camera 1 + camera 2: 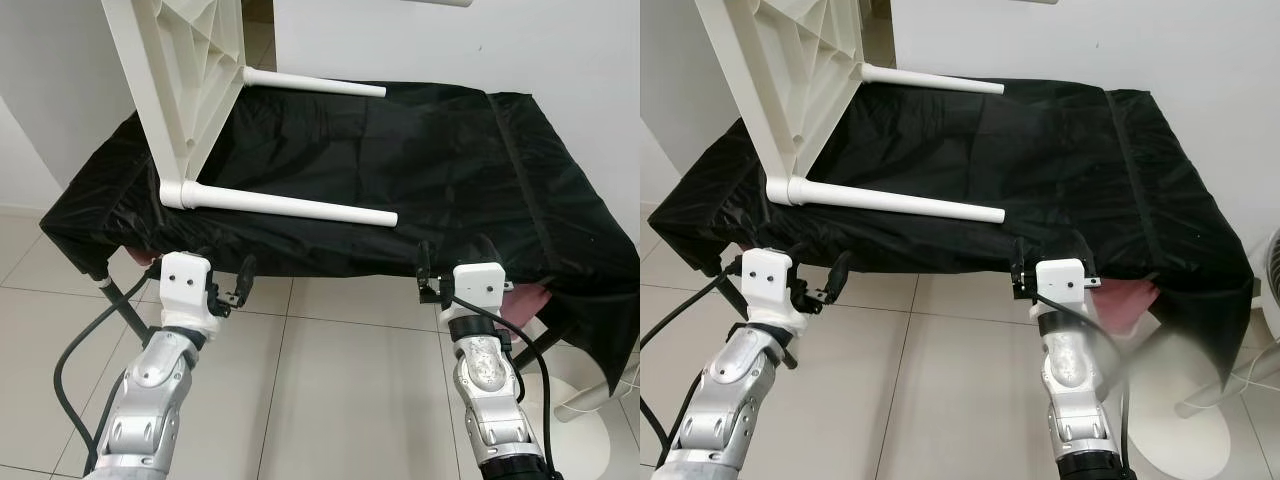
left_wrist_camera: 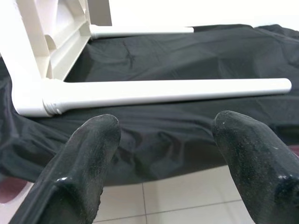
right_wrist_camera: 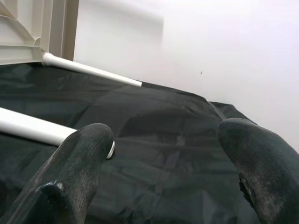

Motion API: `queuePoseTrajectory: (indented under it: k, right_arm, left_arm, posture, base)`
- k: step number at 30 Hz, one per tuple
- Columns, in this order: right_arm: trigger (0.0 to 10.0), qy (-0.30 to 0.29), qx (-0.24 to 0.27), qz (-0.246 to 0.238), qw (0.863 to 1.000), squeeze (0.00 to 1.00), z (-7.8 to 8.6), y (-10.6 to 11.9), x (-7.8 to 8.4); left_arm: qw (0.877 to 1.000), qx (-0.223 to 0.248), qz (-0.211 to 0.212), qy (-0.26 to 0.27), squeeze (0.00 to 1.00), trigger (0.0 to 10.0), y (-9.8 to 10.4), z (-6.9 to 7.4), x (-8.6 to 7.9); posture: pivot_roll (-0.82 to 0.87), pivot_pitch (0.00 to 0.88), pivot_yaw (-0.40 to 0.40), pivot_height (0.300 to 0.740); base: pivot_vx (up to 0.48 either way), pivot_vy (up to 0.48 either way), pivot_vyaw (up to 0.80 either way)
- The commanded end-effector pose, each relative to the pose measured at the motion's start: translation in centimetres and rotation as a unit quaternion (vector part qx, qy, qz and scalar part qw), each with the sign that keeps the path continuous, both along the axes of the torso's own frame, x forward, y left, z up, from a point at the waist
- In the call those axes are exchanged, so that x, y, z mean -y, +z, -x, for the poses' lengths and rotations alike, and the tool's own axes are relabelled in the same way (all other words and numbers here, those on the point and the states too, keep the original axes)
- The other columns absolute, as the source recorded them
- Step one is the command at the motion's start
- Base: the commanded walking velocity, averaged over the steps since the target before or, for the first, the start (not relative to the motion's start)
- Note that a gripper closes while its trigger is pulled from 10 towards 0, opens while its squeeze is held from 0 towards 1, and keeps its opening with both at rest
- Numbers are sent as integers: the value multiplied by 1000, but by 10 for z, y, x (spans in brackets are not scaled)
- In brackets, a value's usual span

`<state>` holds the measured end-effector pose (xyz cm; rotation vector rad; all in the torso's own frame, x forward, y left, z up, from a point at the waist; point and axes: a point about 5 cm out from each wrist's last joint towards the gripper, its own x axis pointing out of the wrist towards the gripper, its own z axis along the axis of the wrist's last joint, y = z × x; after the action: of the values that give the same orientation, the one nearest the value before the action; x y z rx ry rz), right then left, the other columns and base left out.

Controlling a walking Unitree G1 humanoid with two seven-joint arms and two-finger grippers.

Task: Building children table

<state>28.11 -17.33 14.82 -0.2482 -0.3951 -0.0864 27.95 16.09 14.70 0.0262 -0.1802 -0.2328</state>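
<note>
A white children's table top (image 1: 185, 70) stands on its edge at the back left of a black-covered surface (image 1: 450, 170). At least three white legs are fitted to it and stick out to the right: of the lower two, the near leg (image 1: 290, 206) lies just over the black cloth, and the far leg (image 1: 315, 85) runs along the back. My left gripper (image 1: 225, 268) is open, held low before the surface's front edge, below the near leg's socket (image 2: 35, 98). My right gripper (image 1: 457, 252) is also open, at the front edge just right of the near leg's free end (image 3: 110, 150). Neither holds anything.
The black cloth hangs over the front and right side, with something pink (image 1: 530, 300) showing under it. A white round fan base (image 1: 585, 440) and cable stand on the tiled floor (image 1: 340, 380) at the right. White walls close off the back.
</note>
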Motion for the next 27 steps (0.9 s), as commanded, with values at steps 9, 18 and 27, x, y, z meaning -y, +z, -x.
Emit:
queuePoseTrajectory:
  k: [9, 18, 27]
  right_arm:
    - [10000, 7, -6, 7, 1000, 0, -1, -2, 1]
    - [10000, 15, -10, 13, 1000, 0, -2, -4, 0]
    - [10000, 22, -13, 16, 1000, 0, -2, -5, -1]
  left_arm:
    - [1000, 2, 9, 17, 0, 10000, -3, 1, -3]
    - [1000, 2, 11, 22, 0, 10000, -5, 3, -4]
    - [1000, 2, 15, 27, 0, 10000, -6, 5, -3]
  posture:
    - [-48, 39, -14, 740]
    - [-40, 34, -29, 740]
    - [-38, 35, -35, 740]
  base:
    - [315, 0, 0]
    - [328, 0, 0]
    - [147, 0, 0]
